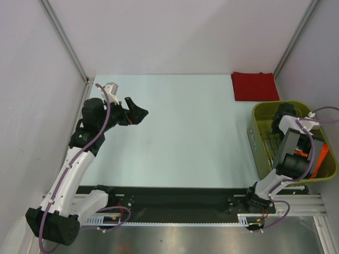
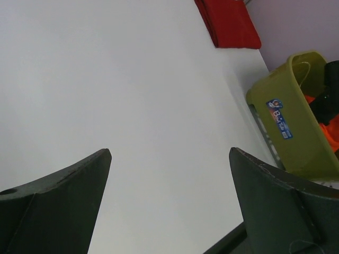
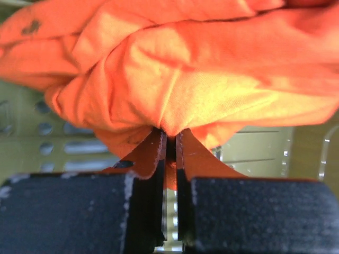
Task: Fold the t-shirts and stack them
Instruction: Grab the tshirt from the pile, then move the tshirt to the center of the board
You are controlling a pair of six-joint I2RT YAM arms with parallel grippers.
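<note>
table [image 1: 185, 137]: pale, bare under the left gripper [image 2: 169, 151], which hangs above its left side, well apart from both shirts

basket [image 1: 256, 138]: olive-green plastic with slotted walls, at the table's right edge. right gripper [image 3: 170, 142] is down inside it, walls all round. From the left gripper it sits ahead and off to the right, with a blue label [image 2: 279, 117] on the side facing that gripper

dark red t-shirt [image 1: 254, 86]: folded to a flat rectangle at the table's far right corner, just beyond the basket's far rim and outside it. Far ahead of the left gripper, beyond the right one; neither touches it

orange t-shirt [image 3: 185, 69]: unfolded, crumpled in a heap inside the basket, directly in front of the right gripper's tips and filling most of that wrist view. Slotted basket plastic shows beside and below it

right gripper: jaws pressed together on a fold at the bottom of the orange heap, cloth nipped between them, only a thin slit left

left gripper: jaws spread wide, nothing between them, touching nothing
</note>
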